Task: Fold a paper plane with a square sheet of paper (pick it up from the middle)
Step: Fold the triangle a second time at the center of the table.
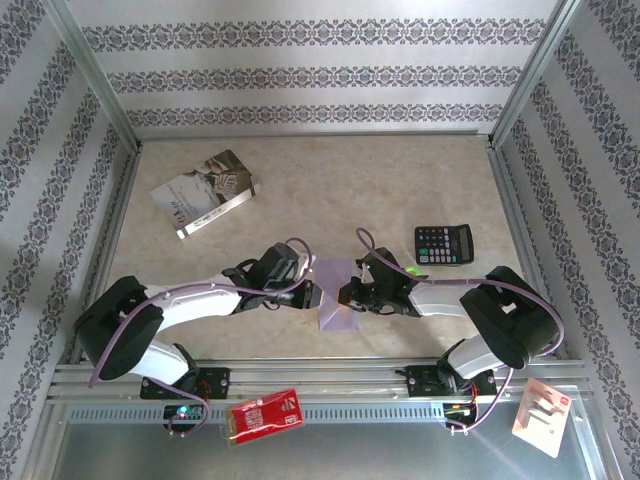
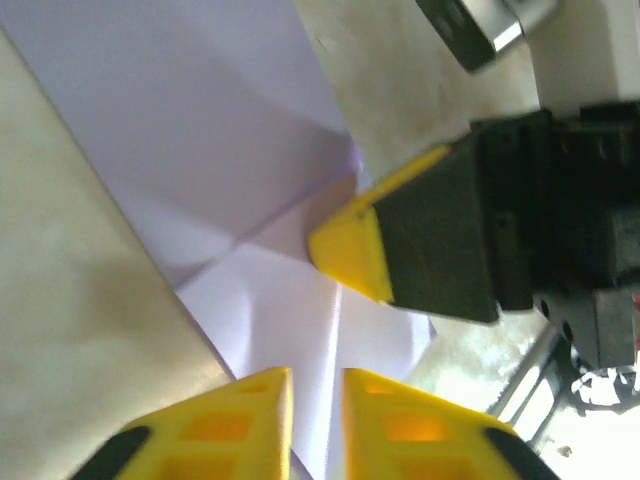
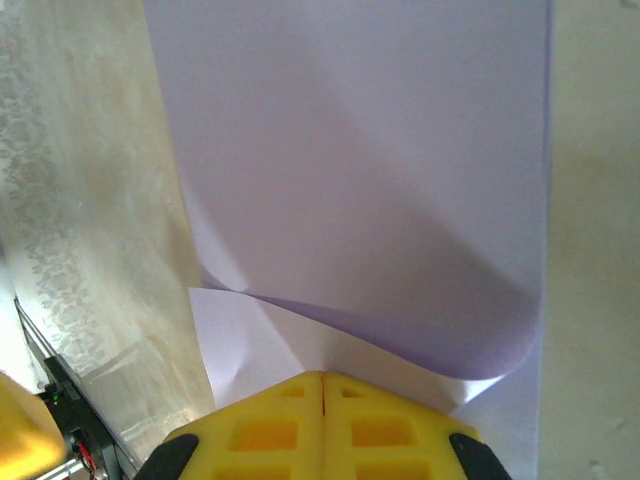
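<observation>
The square sheet of paper (image 1: 336, 300) is pale lilac and creased, lying on the table between my two grippers. In the left wrist view the paper (image 2: 200, 130) shows folds meeting near its middle. My left gripper (image 2: 317, 385) hovers over a crease with its yellow fingers a narrow gap apart, and paper shows through the gap. The right gripper (image 1: 349, 297) is shut, its fingertip (image 2: 350, 250) resting on the paper. In the right wrist view the shut tips (image 3: 322, 378) touch a pale layer below a curled-over lilac flap (image 3: 350, 180). The left gripper (image 1: 312, 294) sits at the sheet's left edge.
A grey-white printed booklet (image 1: 205, 192) lies at the back left. A black calculator (image 1: 444, 244) sits just behind the right arm. A red packet (image 1: 264, 415) and a white card (image 1: 542, 415) rest on the metal front rail (image 1: 330, 385). Patterned walls enclose the table.
</observation>
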You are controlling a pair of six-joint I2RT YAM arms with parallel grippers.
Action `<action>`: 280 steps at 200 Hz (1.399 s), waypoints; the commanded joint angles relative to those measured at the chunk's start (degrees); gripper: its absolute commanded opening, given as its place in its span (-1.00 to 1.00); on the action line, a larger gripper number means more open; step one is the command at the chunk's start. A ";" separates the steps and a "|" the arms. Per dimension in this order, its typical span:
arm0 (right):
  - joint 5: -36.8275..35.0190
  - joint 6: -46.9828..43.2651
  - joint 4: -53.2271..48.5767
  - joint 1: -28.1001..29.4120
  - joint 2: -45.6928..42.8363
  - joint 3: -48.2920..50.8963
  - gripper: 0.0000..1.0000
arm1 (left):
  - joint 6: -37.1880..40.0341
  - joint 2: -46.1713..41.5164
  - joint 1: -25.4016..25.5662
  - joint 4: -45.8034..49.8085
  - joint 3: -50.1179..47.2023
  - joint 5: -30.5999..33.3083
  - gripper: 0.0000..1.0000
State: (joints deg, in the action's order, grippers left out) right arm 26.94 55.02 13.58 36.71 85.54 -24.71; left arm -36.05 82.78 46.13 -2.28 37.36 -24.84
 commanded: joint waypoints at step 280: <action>-2.98 -5.59 -11.74 -1.40 2.72 1.29 -1.00 | 5.95 6.32 4.81 12.87 1.72 -8.54 -1.00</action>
State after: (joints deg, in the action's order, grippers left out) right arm 27.77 51.16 11.99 35.94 85.93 -25.50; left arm -32.29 91.70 51.00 4.82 38.89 -31.59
